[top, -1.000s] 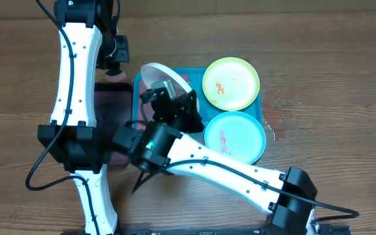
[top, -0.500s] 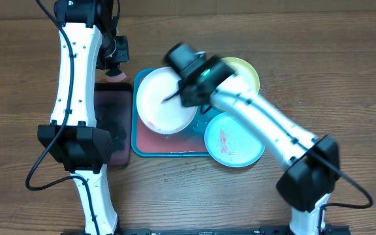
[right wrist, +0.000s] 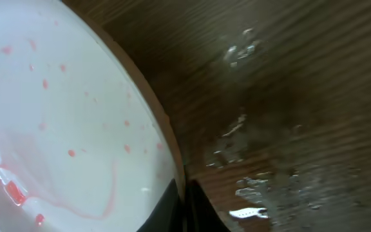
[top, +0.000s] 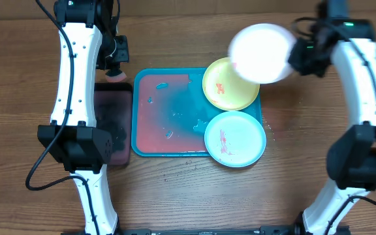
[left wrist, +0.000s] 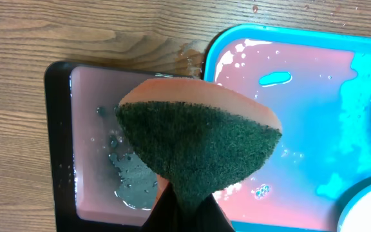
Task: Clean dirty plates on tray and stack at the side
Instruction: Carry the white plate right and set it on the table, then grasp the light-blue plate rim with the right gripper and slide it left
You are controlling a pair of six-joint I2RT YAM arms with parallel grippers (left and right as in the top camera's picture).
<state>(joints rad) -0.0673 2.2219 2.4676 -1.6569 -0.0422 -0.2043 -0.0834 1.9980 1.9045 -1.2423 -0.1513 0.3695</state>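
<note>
Your tabletop (top: 175, 196) carries the teal tray (top: 165, 98), wet and red-tinted, with the smeared lime-green plate (top: 230, 88) and light blue plate (top: 235, 138) at its right end. The white plate (top: 261, 52) hangs in the air beyond that end, pinched at its rim by the closed right claw (right wrist: 184, 207). The left claw (left wrist: 187, 209) clamps the sponge (left wrist: 198, 145) over the black tray (left wrist: 60, 129). Watch that thin, wet edge grip, because the plate could slip out. Its pink specks suggest it isn't clean.
</note>
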